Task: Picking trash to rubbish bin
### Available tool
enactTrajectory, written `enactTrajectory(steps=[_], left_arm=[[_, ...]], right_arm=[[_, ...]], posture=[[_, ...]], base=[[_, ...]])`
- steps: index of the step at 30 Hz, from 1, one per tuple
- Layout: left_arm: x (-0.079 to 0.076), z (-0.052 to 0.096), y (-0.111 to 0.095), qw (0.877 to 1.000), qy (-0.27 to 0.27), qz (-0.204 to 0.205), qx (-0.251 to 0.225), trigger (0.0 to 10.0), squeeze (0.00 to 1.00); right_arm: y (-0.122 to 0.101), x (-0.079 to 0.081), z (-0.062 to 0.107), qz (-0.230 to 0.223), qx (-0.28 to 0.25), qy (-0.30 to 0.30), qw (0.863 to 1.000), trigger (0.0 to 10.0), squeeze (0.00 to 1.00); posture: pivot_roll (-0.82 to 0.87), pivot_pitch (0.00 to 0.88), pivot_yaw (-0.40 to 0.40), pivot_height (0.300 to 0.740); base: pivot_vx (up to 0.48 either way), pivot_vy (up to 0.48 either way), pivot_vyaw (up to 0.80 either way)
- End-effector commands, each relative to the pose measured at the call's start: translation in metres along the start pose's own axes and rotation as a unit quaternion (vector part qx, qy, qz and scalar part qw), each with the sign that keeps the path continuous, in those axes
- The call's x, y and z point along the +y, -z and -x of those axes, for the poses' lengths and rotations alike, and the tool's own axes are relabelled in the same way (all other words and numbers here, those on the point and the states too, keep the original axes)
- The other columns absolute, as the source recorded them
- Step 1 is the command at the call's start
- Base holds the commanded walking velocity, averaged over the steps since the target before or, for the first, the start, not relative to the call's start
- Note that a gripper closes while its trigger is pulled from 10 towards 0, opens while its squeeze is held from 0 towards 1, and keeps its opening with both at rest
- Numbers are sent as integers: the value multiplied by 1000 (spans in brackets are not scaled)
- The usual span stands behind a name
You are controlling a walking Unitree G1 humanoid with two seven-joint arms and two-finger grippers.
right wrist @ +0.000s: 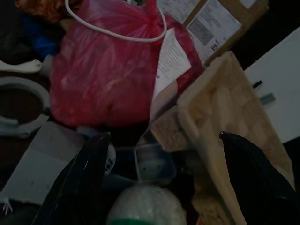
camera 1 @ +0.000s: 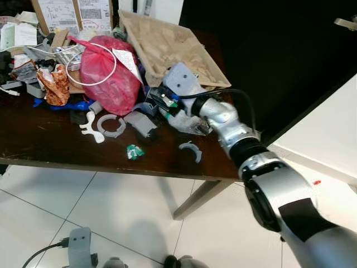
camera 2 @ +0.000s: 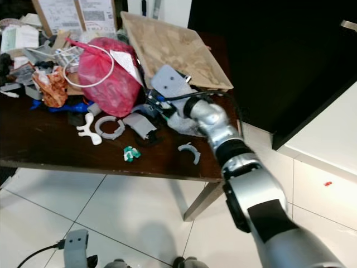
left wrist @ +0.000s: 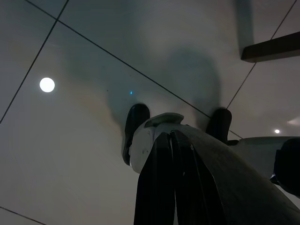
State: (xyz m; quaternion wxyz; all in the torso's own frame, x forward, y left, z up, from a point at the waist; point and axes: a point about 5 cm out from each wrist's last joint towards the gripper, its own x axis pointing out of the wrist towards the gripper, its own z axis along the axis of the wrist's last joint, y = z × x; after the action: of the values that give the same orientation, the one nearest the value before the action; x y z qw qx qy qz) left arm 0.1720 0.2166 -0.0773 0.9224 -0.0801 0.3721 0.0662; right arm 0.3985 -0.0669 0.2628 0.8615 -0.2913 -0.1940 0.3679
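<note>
A heap of trash lies on the dark wooden table (camera 1: 50, 148): a knotted red plastic bag (camera 1: 109, 72), a crumpled orange wrapper (camera 1: 53, 84) and a brown paper tray (camera 1: 167, 47). My right arm reaches over the table's right end, and its gripper (camera 1: 159, 101) sits in the clutter just right of the red bag. In the right wrist view the right gripper (right wrist: 161, 140) is open, its black fingers (right wrist: 84, 178) wide apart around a small clear plastic tub (right wrist: 152, 164), touching nothing. The red bag (right wrist: 108, 79) lies just beyond. My left gripper (left wrist: 171, 178) hangs shut above the floor.
White ring pieces (camera 1: 111, 125), a grey block (camera 1: 142, 123), a small green scrap (camera 1: 134, 151) and a grey curved piece (camera 1: 191, 149) lie near the table's front edge. Boxes and papers (camera 1: 67, 14) crowd the back. A white wall (camera 1: 329, 139) stands on the right. Pale floor tiles (camera 1: 111, 212) lie below.
</note>
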Motion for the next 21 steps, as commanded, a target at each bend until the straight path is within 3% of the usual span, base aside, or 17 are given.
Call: enactTrajectory(steps=[1,3,7,13,16,21], left_arm=[[-7,5,18,1000,7,4,27,10000,0],[-8,5,18,1000,8,3,28,10000,0],[-8,5,19,1000,9,2,28,10000,0],[-11,4,19,1000,13,1,25,10000,0],[-13,5,19,1000,15,2,22,10000,0],[-14,5,19,1000,16,2,20,10000,0]], right_arm=[[4,-7,8,5,5,-3,1000,10000,0],[1,-19,10,17,6,29,999,10000,0],[-2,-22,7,35,10,52,998,10000,0],[-6,-4,-7,45,11,49,998,10000,0],[-12,10,-17,73,8,20,997,10000,0],[-20,14,-24,88,0,14,996,10000,0]], posture=[[253,237,-171,740],[253,237,-172,740],[248,239,-170,740],[247,252,-177,740],[251,263,-182,740],[258,271,-192,740]], base=[[0,0,0],[0,0,0],[0,0,0],[0,0,0],[0,0,0],[0,0,0]])
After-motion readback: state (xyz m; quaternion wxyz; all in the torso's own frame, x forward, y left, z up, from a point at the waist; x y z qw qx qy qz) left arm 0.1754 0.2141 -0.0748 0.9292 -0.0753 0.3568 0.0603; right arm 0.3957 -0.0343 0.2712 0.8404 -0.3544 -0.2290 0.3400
